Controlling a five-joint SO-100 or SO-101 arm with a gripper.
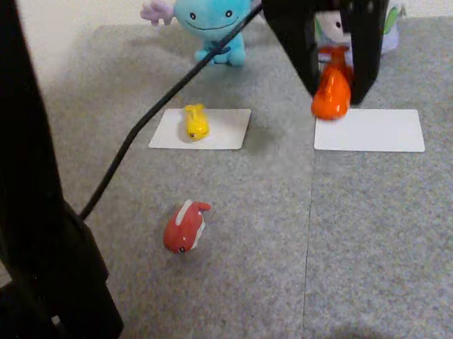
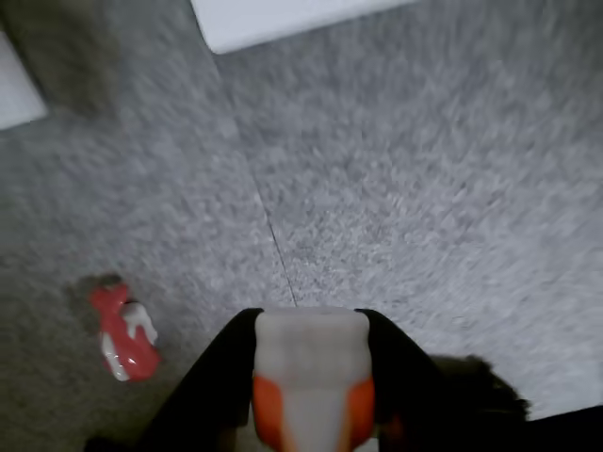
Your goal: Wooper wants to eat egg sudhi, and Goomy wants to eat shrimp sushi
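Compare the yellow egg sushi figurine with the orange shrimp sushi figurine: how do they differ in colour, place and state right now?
The egg sushi is yellow; the shrimp sushi is bright orange. The egg sushi rests on the white card in front of Wooper; the shrimp sushi hangs off the carpet, gripped between the fingers of the gripper, at the edge of the other white card. The egg sushi lies free; the shrimp sushi is held. Both are small fish-like figurines.

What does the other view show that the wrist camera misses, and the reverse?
The other view alone shows Wooper, the egg sushi on its white card, and a black cable. The wrist view alone shows the shrimp sushi's white underside. Both show the shrimp sushi held in the gripper, the red figurine and grey carpet.
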